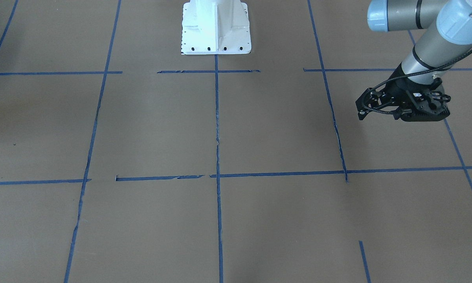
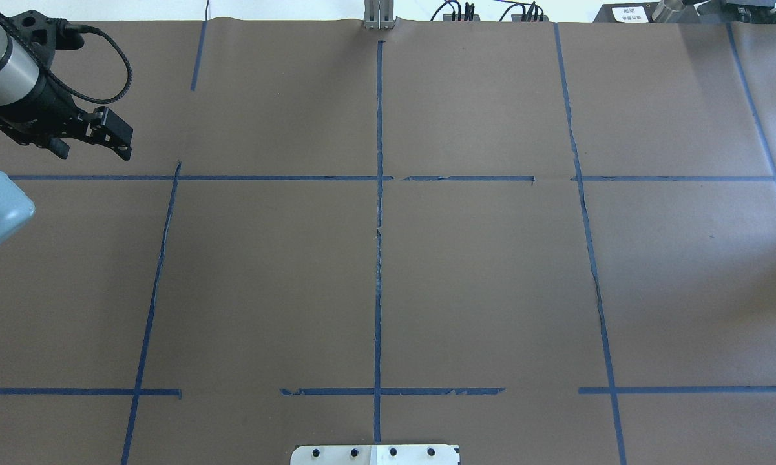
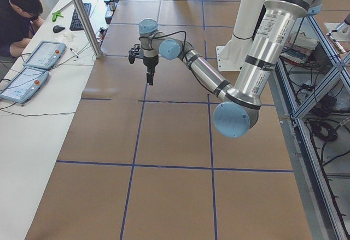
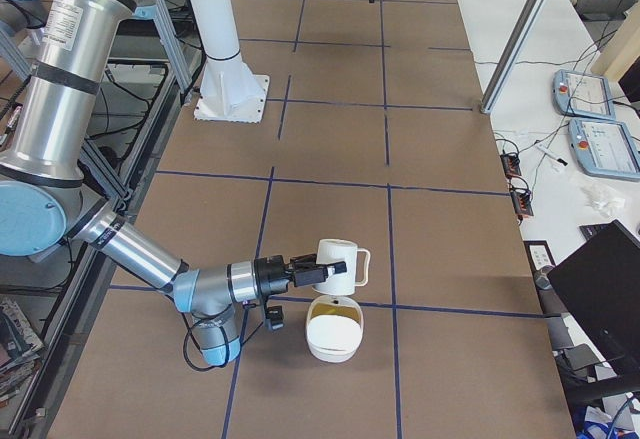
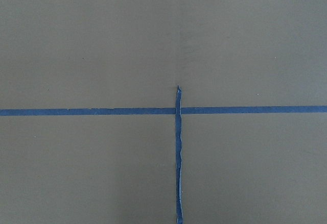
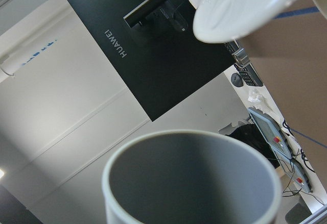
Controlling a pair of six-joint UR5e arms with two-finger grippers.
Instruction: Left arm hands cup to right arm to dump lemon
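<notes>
L arm (image 1: pixel 424 51) is over the far L part of the table (image 2: pixel 491 290), wrist pointing down. L gripper (image 1: pixel 363 110) hangs above the brown paper. From the side its fingertips look wide apart w/ nothing between them. My L wrist cam gives only paper and a blue tape (image 5: pixel 178 157) crossing.

R arm (image 4: pixel 140 249) is low at the other end of the table, forearm approx. level. R gripper (image 4: pixel 308 271) sits right against the cup (image 4: pixel 338 266). I only get it from the R side cam, but the fingers are clamped on the cup. The cup is off the table, directly over a white bowl (image 4: pixel 335 339), handle on the side away from the gripper. R wrist cam looks straight into the cup's grey inside, w/ the bowl's rim at the frame's top edge. A yellow-green bit in the bowl looks like the lemon (image 4: pixel 335 306); too small to be sure. Cup and L gripper are well apart.
</notes>
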